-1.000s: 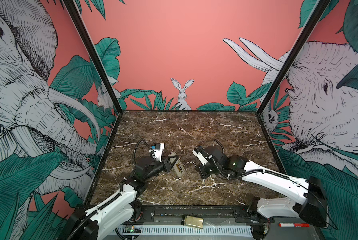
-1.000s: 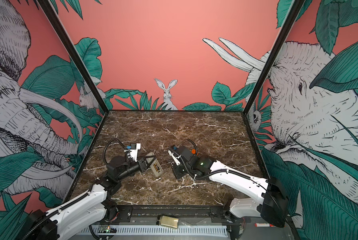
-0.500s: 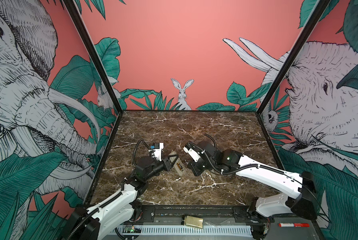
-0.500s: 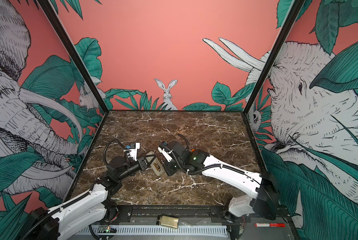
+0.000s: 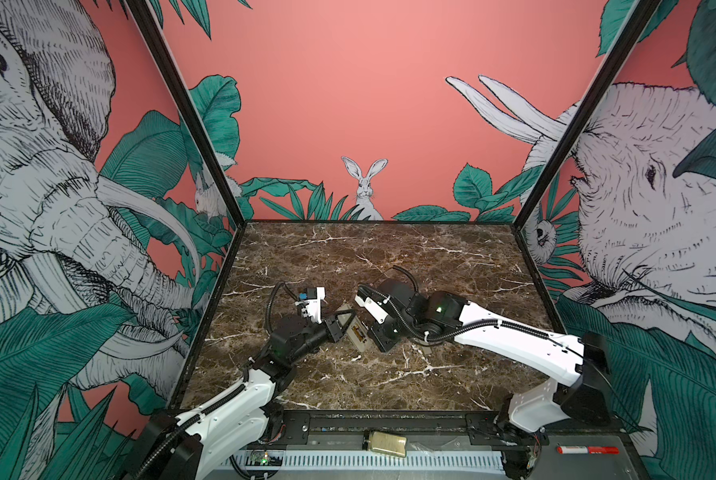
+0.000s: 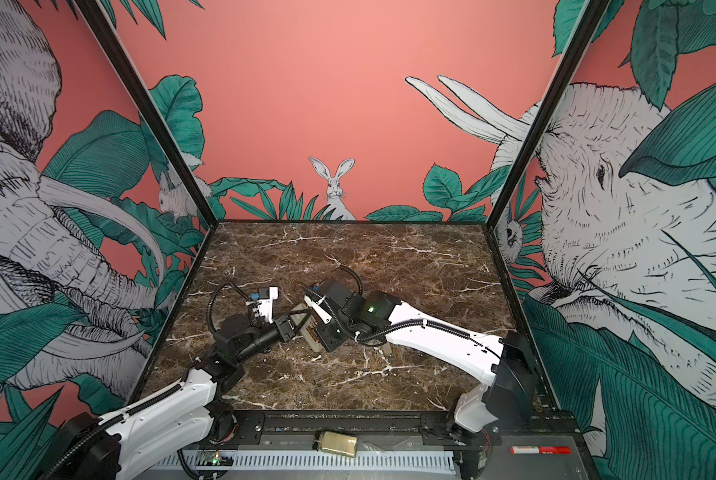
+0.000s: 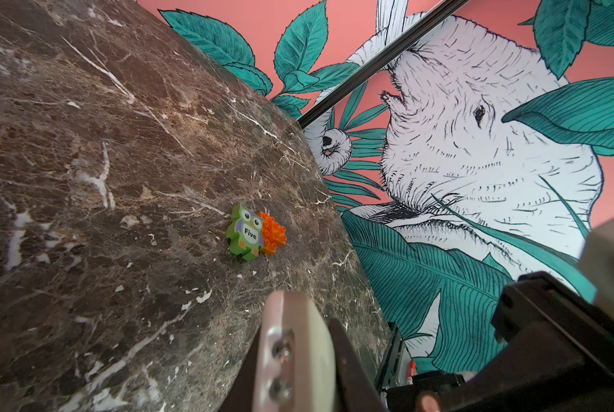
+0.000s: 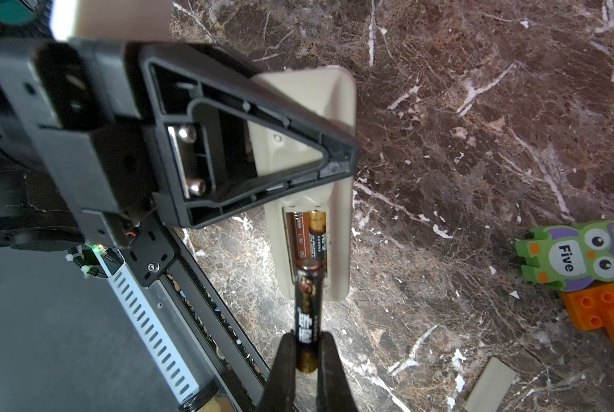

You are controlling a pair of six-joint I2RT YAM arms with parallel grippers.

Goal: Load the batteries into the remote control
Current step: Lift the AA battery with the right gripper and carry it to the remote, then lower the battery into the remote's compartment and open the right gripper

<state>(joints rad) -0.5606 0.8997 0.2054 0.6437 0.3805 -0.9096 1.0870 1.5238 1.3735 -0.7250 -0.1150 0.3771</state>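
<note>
The remote control (image 8: 334,107) is a cream handset lying back up, with my left gripper (image 5: 340,325) shut on it in both top views. Its battery recess is uncovered and one of the batteries (image 8: 318,233) lies inside. My right gripper (image 8: 307,356) is shut on the other battery (image 8: 307,310), a dark cylinder with a gold end. That battery's tip sits over the recess's near end. In the left wrist view the remote control (image 7: 318,342) shows edge-on between the left gripper (image 7: 298,371) jaws. In a top view the right gripper (image 6: 327,336) is right beside the remote control (image 6: 309,332).
A pale flat cover (image 8: 491,387) lies loose on the marble near the right arm. A green owl puzzle piece (image 8: 576,257) and orange bricks (image 8: 608,310) lie beyond it. A yellowish jar (image 5: 385,444) and a red marker (image 5: 587,449) rest on the front rail.
My right arm has moved a little left with the battery, up to the remote. The left arm and the remote have stayed in place.
</note>
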